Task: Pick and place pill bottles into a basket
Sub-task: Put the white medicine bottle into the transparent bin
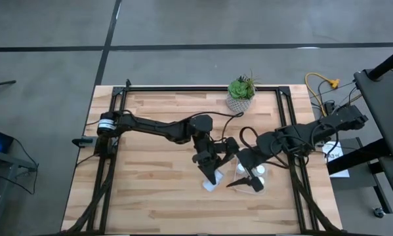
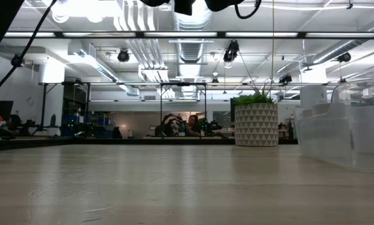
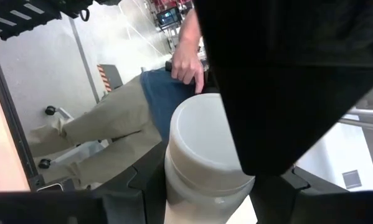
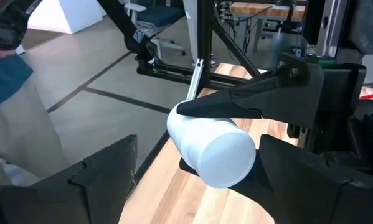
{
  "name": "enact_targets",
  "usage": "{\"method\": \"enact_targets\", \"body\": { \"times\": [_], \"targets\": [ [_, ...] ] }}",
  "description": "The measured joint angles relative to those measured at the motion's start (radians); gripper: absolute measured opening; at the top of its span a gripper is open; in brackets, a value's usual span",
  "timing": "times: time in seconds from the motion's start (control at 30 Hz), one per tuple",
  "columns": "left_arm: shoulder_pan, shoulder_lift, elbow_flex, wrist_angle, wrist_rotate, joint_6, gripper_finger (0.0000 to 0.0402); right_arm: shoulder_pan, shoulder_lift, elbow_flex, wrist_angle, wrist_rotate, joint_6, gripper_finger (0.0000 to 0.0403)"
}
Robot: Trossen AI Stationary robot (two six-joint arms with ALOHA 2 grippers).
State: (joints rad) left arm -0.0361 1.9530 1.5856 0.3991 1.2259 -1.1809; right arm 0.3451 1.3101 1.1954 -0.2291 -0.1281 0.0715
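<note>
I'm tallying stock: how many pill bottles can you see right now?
3 clearly: one bottle clamped in the left gripper beside the clear bin, two bottles inside it under the open right gripper. That arm covers much of the bin, so more may be hidden.

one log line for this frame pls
left gripper: shut on bottle, beside bin | right gripper: jaws open, over bin | bottles in bin | plant at far edge

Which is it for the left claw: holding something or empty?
Holding: the left gripper is shut on a white pill bottle, dark fingers pressing both its sides.
</note>
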Motion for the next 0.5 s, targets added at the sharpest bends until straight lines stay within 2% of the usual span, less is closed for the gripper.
{"method": "enact_targets", "body": {
  "times": [0.5],
  "targets": [
    [-0.009, -0.003, -0.002, 0.016, 0.002, 0.008, 0.0157, -0.006, 0.018, -0.002, 0.032, 0.026, 0.035, 0.0326]
  ]
}}
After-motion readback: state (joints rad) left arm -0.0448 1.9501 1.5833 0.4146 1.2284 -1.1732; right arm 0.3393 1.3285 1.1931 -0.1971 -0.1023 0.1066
